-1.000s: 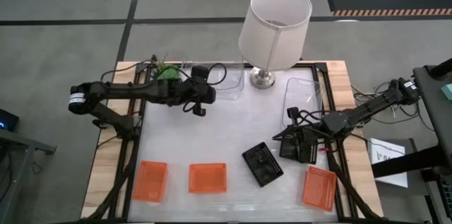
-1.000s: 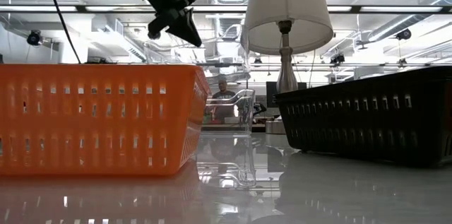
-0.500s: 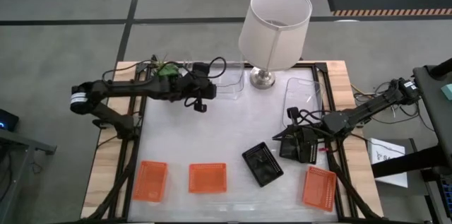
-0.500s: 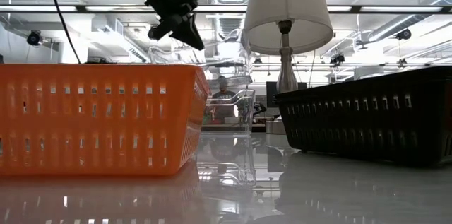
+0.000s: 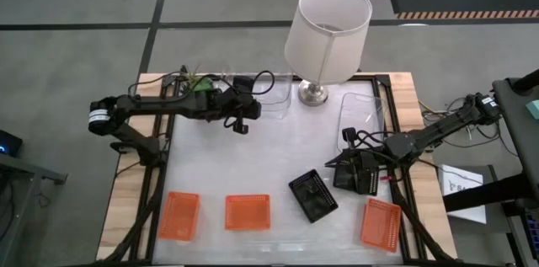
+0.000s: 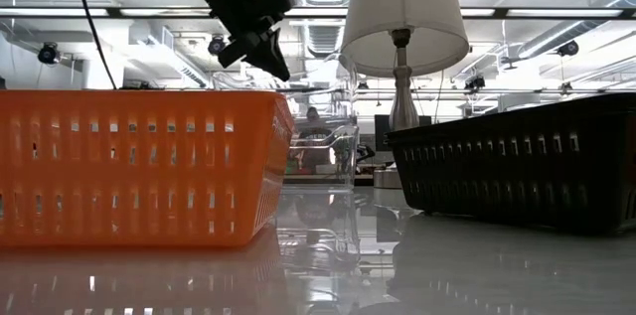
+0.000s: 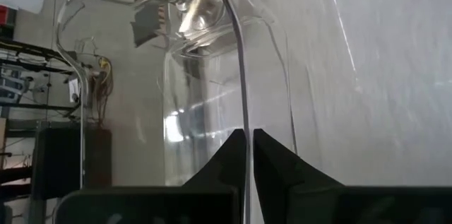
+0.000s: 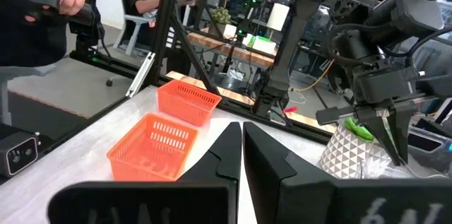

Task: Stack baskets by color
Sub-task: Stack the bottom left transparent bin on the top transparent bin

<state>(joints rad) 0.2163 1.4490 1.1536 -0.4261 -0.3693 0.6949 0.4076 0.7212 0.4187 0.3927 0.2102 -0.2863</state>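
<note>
My left gripper (image 5: 249, 114) is at the far left of the table, raised and shut on a clear basket (image 7: 233, 61). Another clear basket (image 5: 274, 98) rests on the table just beyond it, by the lamp. A third clear basket (image 5: 362, 115) lies at the far right. My right gripper (image 5: 333, 166) is raised at the right, shut with nothing in it, above a black basket (image 5: 368, 184) that it partly hides. A second black basket (image 5: 313, 195) lies nearby. Three orange baskets (image 5: 179, 216), (image 5: 248, 211), (image 5: 381, 223) lie along the near edge. My left gripper pinches the clear basket's thin wall (image 7: 244, 121) between its two fingers, edge-on. The fingers slant down from the table's left side. The basket stands out beyond the fingertips, clear of the table in the low view (image 6: 298, 91).
A white lamp (image 5: 327, 31) stands at the far middle, and a potted green plant (image 5: 200, 84) at the far left behind my left arm. Open tabletop (image 5: 253, 162) lies in the middle. People sit in the room beyond the table.
My left gripper has drifted a little toward the table's far edge and the lamp, sinking slightly, with the clear basket still pinched. My right arm has kept still.
</note>
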